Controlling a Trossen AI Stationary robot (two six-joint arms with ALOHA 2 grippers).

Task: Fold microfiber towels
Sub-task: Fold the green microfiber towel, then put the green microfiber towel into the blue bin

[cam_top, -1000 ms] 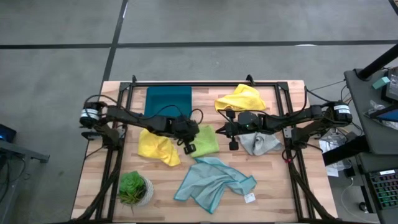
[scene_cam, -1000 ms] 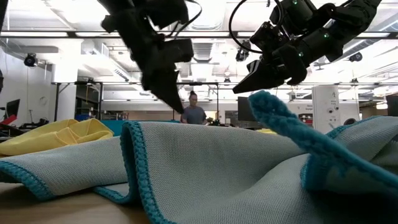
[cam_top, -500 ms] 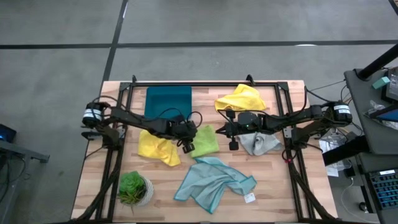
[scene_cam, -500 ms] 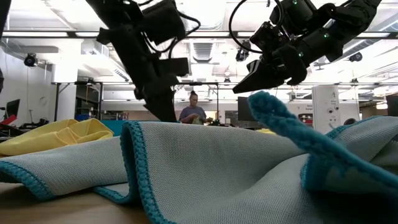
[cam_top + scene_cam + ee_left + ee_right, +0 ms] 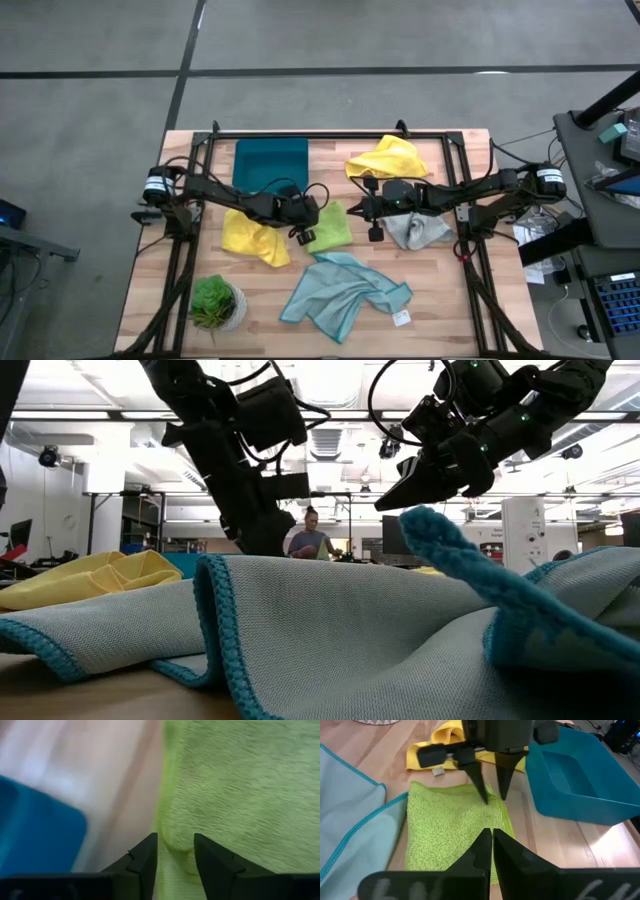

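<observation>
Towels [image 5: 343,293]: five | left gripper [image 5: 306,221]: parted over lime towel [image 5: 330,226] | right gripper [image 5: 353,210]: closed, empty

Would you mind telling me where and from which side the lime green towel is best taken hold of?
Probably at the lime green towel's edge nearest the teal tray, coming from above. That edge is bunched into a raised ridge, so there is cloth to pinch, whereas the rest lies flat on the table. The left tool is already poised there, fingers apart, astride the ridge.
</observation>
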